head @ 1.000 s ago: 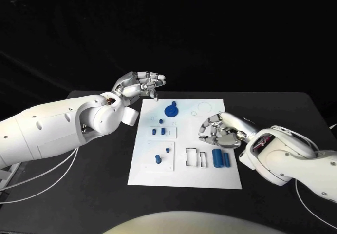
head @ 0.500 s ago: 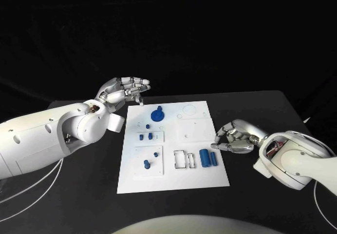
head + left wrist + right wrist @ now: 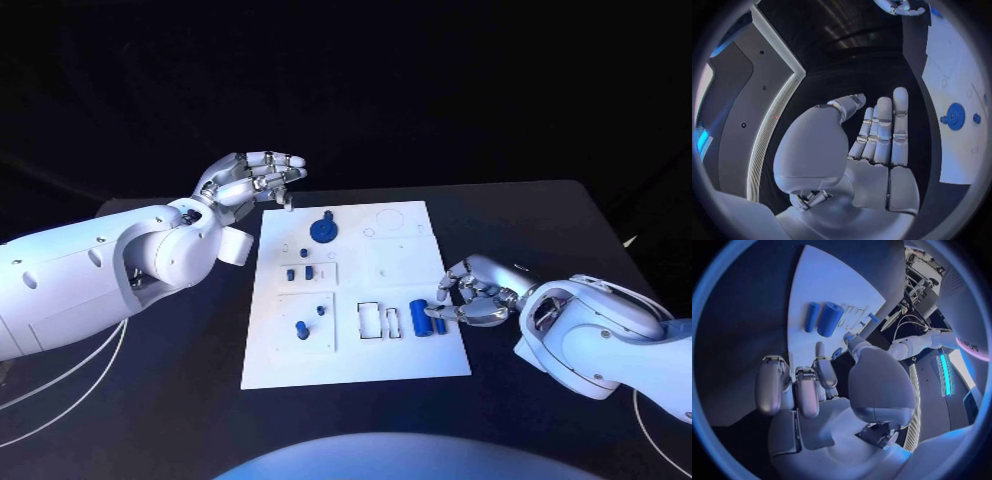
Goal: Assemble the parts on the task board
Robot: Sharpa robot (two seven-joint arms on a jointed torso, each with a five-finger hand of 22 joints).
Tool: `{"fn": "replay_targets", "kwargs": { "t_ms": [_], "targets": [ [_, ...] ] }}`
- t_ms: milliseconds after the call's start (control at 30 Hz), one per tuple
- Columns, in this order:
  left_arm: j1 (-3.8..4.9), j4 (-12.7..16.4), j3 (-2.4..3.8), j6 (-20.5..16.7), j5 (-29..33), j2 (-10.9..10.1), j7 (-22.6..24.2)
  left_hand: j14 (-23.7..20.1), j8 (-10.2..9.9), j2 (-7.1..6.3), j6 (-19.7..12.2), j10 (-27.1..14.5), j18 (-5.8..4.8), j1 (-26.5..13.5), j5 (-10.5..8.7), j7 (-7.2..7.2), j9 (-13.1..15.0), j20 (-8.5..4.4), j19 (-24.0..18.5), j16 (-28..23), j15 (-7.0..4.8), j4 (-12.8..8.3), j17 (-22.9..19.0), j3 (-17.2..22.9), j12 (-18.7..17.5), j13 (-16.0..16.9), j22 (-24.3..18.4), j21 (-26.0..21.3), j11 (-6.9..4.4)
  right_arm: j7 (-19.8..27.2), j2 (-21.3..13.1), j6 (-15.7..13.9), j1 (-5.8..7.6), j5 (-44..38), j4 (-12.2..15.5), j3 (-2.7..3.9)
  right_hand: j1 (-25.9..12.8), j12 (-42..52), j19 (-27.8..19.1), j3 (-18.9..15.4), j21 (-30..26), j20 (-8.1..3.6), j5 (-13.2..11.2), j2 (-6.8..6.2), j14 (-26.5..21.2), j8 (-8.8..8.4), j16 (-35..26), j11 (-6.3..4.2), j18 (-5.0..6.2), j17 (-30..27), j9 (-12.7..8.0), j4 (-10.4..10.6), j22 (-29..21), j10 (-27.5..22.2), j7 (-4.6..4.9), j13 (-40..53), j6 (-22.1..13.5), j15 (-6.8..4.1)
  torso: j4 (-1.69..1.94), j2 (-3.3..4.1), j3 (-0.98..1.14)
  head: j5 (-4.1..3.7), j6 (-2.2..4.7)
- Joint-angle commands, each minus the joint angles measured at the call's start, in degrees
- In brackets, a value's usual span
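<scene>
Board (image 3: 378,355) is lying in the middle of the table (image 3: 562,215), long side running away from the robot. Blue parts are sitting on it: a gear (image 3: 325,230) near the far end, small pegs (image 3: 299,272) in a left-hand recess, two more pegs on the plate nearer the robot, and two cylinders (image 3: 428,317) side by side near the right edge.

Right hand (image 3: 473,295) is hovering at the board's right edge, fingers (image 3: 450,283) curling in over the cylinders (contact cannot be told from the head view). In the right wrist view the cylinders (image 3: 824,318) are lying just beyond the fingertips (image 3: 799,377), apart from them, and the hand (image 3: 811,395) is holding nothing; fingers are bent but spaced.

Left hand (image 3: 253,180) is hanging off the board's far left corner, above the table, with the gear just beside its fingertips but apart. In the left wrist view the fingers (image 3: 882,130) are lying straight and close together, the palm (image 3: 873,175) holding nothing, and the gear (image 3: 954,116) is sitting on the board (image 3: 954,60) off to one side.
</scene>
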Motion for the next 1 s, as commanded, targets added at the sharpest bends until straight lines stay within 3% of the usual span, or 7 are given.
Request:
{"fn": "replay_targets", "kwargs": {
  "t_ms": [33,500,667,1000],
  "targets": [
    [0.0,0.2,0.02,1.0,-0.3,0.0,0.8,-0.4,0.2,0.45,-0.3,-0.5,0.39,-0.1,0.18,1.95,0.1,0.4,-0.1,0.3,0.14,-0.1,-0.1,0.0,0.4,0.1,0.1,0.2,0.07,-2.3,0.4,1.0,-0.26,-4.6,0.3,-0.01,-0.5,0.3,0.3,-0.2,0.4,-0.13,0.3,0.01,5.0,0.38,0.4,0.01,-1.02,9.6,0.0,0.0,6.5,0.4,-0.11,0.1,-0.3,-0.12,-0.11,-0.03,0.07,0.08,-0.32],
    [0.01,0.3,0.02,1.0,-0.3,-0.1,0.8,-0.4,0.2,0.45,-0.3,-0.5,0.39,-0.1,0.18,1.95,0.1,0.4,-0.1,0.3,0.14,-0.1,-0.1,0.0,0.4,0.1,0.1,0.2,0.07,-4.1,3.4,2.5,-1.87,-7.9,-1.6,-0.15,-0.1,0.2,0.2,-2.9,0.0,-0.23,0.2,0.19,4.9,0.98,0.3,-0.13,-0.95,9.4,0.9,2.2,6.5,0.3,-0.27,0.4,-0.3,-0.24,-0.05,0.01,0.16,0.2,-0.61],
    [0.01,0.3,0.02,1.0,-0.3,-0.2,0.8,-0.4,0.2,0.45,-0.3,-0.5,0.39,-0.1,0.18,1.95,0.1,0.4,-0.1,0.3,0.14,-0.1,-0.1,0.0,0.4,0.1,0.1,0.2,0.07,-4.5,4.4,2.7,-2.18,-8.7,-2.3,-0.16,0.1,0.1,0.2,-3.6,0.0,-0.25,0.2,0.36,4.9,1.12,0.3,-0.15,-0.95,9.4,1.1,2.8,6.5,0.3,-0.3,0.5,-0.3,-0.26,0.0,0.02,0.06,0.33,-0.65],
    [0.01,0.5,0.02,1.1,-0.3,-0.3,0.8,-0.4,0.2,0.45,-0.3,-0.5,0.39,-0.1,0.18,1.95,0.1,0.4,-0.1,0.3,0.14,-0.1,-0.1,0.0,0.4,0.1,0.1,0.2,0.07,-5.7,6.9,3.0,-3.21,-10.0,-4.3,-0.17,1.1,0.0,0.0,-5.0,-0.4,-0.28,0.1,0.92,4.9,1.37,0.2,-0.19,-0.89,9.2,1.4,4.1,6.4,0.3,-0.34,0.7,-0.4,-0.29,-0.02,0.08,0.06,0.75,-0.85]
  ]
}}
